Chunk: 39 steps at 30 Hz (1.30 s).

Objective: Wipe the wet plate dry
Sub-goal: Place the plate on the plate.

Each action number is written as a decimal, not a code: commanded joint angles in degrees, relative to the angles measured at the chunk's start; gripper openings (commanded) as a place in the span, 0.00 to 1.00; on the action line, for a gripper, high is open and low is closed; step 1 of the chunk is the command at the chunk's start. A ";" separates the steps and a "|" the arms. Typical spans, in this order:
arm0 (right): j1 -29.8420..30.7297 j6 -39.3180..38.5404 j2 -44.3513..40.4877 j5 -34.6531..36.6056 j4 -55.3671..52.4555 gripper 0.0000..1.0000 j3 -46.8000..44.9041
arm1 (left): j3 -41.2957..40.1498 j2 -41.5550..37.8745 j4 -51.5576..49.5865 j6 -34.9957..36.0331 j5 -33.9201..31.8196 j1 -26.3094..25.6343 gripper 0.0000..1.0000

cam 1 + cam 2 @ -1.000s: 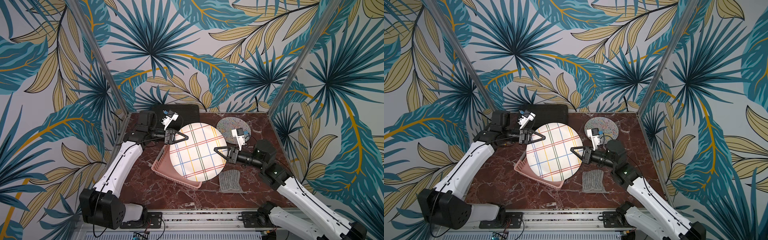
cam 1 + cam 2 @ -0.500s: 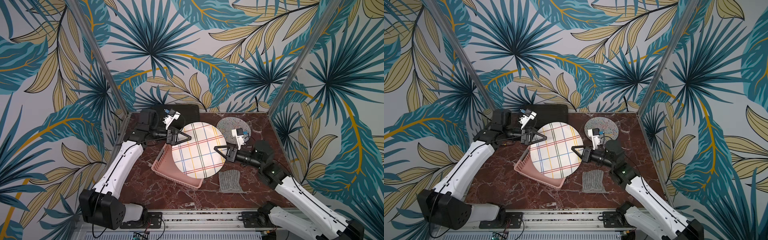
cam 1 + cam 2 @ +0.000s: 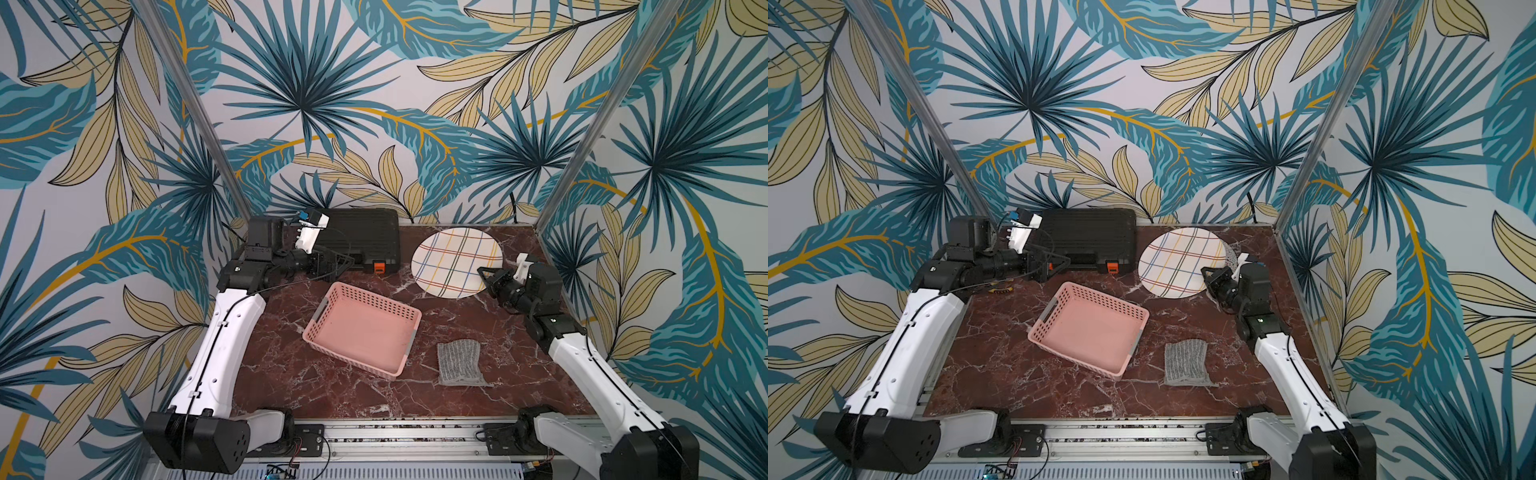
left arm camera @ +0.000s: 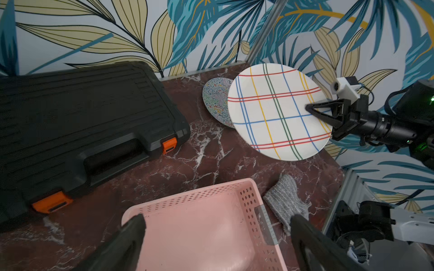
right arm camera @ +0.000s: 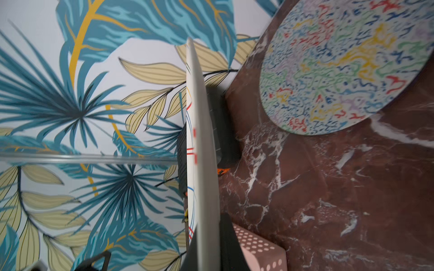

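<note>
The plate (image 3: 456,261) is white with coloured plaid lines. It hangs tilted above the back right of the table in both top views (image 3: 1181,262). My right gripper (image 3: 484,276) is shut on its right rim. The right wrist view shows the plate (image 5: 202,140) edge-on between the two fingers of the right gripper (image 5: 207,246). My left gripper (image 3: 348,262) stands open and empty at the back left, in front of the black case. Its fingertips (image 4: 133,225) frame the pink basket. A grey cloth (image 3: 459,362) lies flat on the table at the front right, apart from both grippers.
An empty pink perforated basket (image 3: 359,332) sits mid-table. A black tool case (image 3: 357,239) with orange latches lies along the back wall. A speckled multicoloured disc (image 4: 215,98) lies flat under the held plate. Metal frame posts stand at the back corners.
The left gripper opened, let go of the plate and drew back left. The right gripper shut on the plate's rim and carried it from above the basket to the back right.
</note>
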 commanded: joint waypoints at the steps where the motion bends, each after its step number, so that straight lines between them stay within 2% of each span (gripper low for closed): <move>1: -3.64 3.72 4.31 0.56 9.14 0.00 -0.46 | -4.99 -1.92 -4.25 8.83 -6.69 0.35 1.00; 5: -7.20 3.52 14.14 -1.88 13.52 0.00 2.66 | -10.72 -2.87 -3.43 11.76 -7.40 2.16 1.00; 11: -9.58 3.31 27.08 -2.92 19.59 0.00 8.30 | -14.85 -3.95 -1.46 10.08 -5.87 3.31 1.00; 21: -11.29 2.68 41.10 -6.44 20.67 0.00 18.44 | -16.41 -4.85 -0.05 9.09 -3.30 4.05 1.00; 38: -11.71 -0.51 46.34 -5.08 20.13 0.00 16.57 | -17.30 -5.84 1.00 8.35 -1.95 4.25 1.00; 39: -11.68 -0.71 46.64 -5.05 19.82 0.03 16.56 | -17.52 -5.96 1.13 8.35 -1.94 4.27 1.00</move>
